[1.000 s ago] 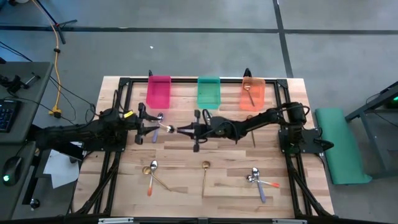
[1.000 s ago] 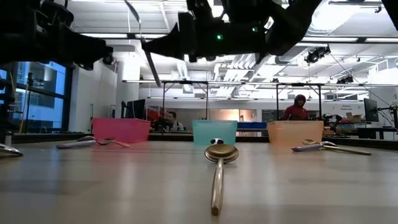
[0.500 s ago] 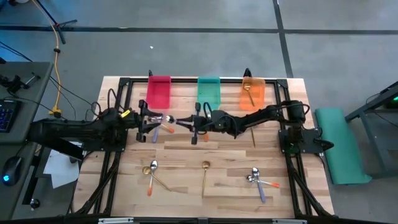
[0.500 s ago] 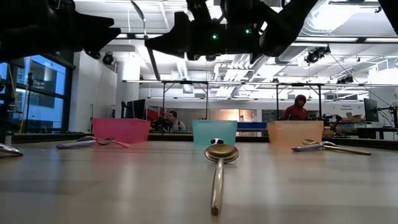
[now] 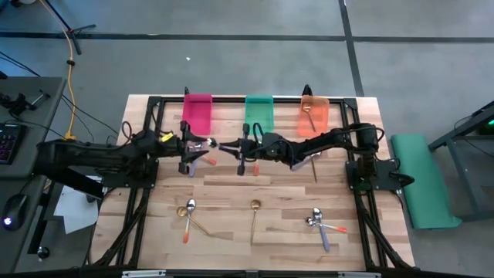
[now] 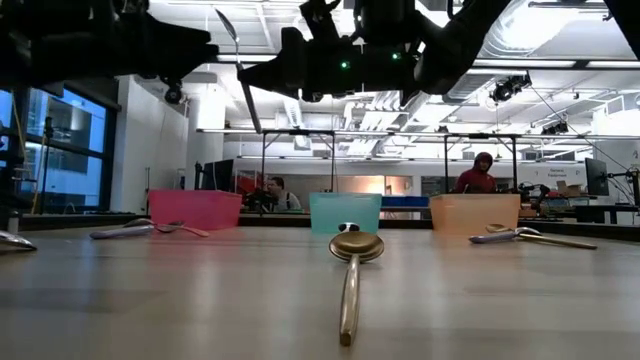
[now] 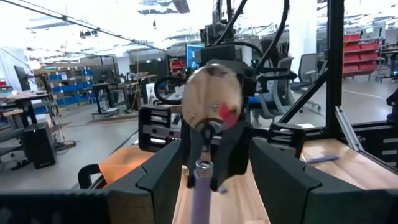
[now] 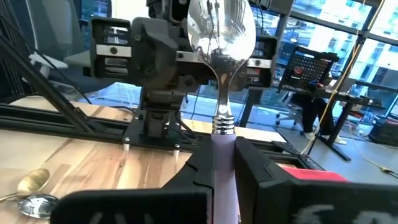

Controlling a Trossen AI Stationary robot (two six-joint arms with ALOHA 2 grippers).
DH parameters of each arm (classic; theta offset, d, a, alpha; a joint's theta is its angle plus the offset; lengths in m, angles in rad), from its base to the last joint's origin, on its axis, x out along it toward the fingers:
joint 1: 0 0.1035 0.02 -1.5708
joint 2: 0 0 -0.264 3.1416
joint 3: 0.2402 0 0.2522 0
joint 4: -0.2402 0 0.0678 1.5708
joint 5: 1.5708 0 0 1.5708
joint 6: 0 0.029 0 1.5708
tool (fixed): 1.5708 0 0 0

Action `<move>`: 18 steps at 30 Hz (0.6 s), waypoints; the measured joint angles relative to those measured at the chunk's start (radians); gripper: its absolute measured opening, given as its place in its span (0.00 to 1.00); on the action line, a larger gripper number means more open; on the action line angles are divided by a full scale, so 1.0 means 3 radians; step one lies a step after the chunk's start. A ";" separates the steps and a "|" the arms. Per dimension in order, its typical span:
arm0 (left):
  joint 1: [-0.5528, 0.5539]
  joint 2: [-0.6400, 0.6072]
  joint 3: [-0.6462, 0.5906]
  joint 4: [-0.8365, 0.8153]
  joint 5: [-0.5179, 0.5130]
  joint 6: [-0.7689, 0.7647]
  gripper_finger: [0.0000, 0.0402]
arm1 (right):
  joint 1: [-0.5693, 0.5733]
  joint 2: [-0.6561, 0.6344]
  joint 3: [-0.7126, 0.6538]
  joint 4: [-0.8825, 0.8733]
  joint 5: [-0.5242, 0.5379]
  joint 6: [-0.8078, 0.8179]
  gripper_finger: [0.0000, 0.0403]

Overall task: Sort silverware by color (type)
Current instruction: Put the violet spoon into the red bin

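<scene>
Mid tabletop [image 5: 231, 193], up in the air, R claw [image 5: 225, 146] pinches the purple spoon [image 8: 219, 37] & L claw [image 5: 193, 150] waits part open by it, holding nothing, so L should squeeze before R lets go; far back, red bin [image 5: 197, 116] & teal bin [image 5: 259, 116] look empty, orange bin [image 5: 320, 123] has 1 gold spoon [image 5: 308, 110].

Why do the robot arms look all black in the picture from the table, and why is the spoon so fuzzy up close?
Low view: bright ceiling lights shine behind the arms, so they show only as dark shapes. Left wrist view: the purple-handled spoon is out of focus. Right wrist view: its bowl is sharp and mirrors the room.
</scene>
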 joint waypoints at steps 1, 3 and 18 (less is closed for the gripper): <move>0.0000 0.0041 0.0022 0.0000 0.0000 0.0006 0.45 | 0.0000 0.0000 0.0000 0.0001 -0.0011 -0.0001 0.01; 0.0000 0.0117 0.0066 0.0000 -0.0001 0.0026 0.45 | 0.0000 0.0000 0.0000 0.0002 -0.0018 -0.0001 0.01; -0.0001 0.0742 0.0258 0.0263 0.0112 0.0049 0.45 | 0.0000 0.0000 0.0001 0.0056 -0.0077 0.0000 0.01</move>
